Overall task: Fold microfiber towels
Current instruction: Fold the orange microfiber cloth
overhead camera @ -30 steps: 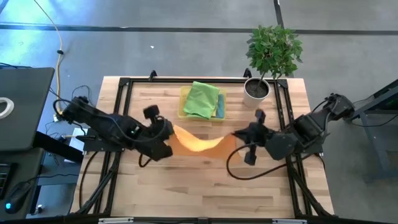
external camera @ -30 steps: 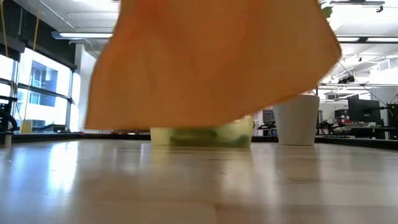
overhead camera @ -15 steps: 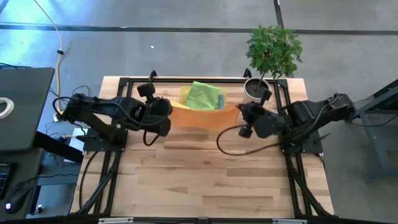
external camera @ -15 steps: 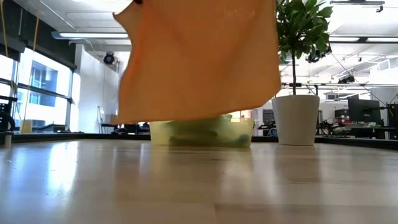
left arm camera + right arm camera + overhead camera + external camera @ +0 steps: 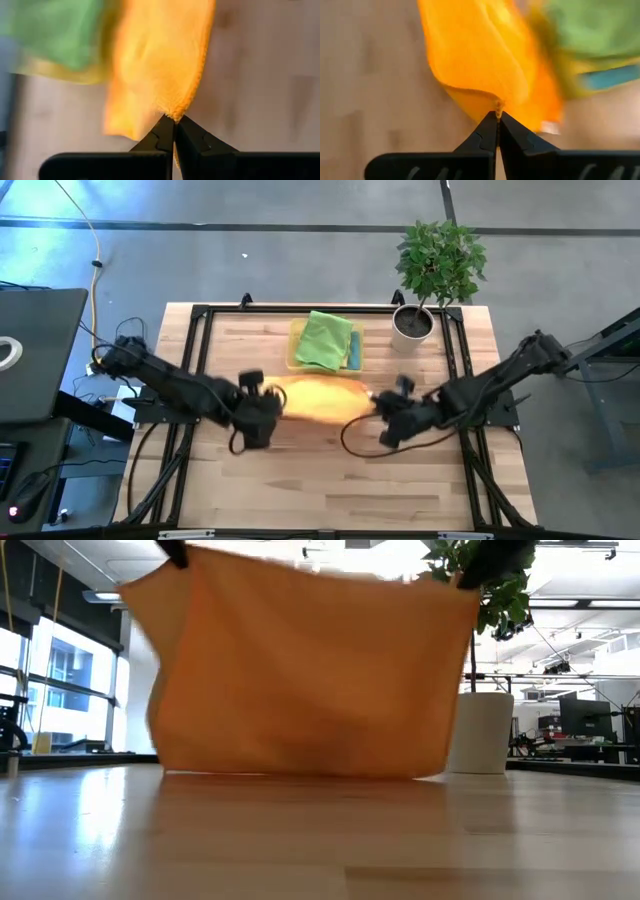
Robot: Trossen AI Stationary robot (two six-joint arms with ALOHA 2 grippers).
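Two-arm handling of an orange towel [image 5: 318, 400] above a wooden table [image 5: 330, 480]. The left gripper [image 5: 174, 122] has its fingers pressed together on one upper corner of the orange towel; the right gripper [image 5: 498, 117] likewise pinches the opposite corner, its fingers closed tight on the fabric edge. In the high view the two grippers sit level with each other near the table's middle, the left gripper at the cloth's left end and the right gripper at its right end, with the cloth stretched between them. In the low view the towel hangs as a broad sheet from the two held corners, its lower hem at or just above the tabletop; contact cannot be told. On the far side of the table, beyond the hanging cloth, a yellow tray [image 5: 296, 362] holds a green towel [image 5: 325, 340] on top, with the edge of a blue towel [image 5: 354, 352] showing at its right. A potted plant [image 5: 436, 265] in a white pot stands at the far right corner of the table.
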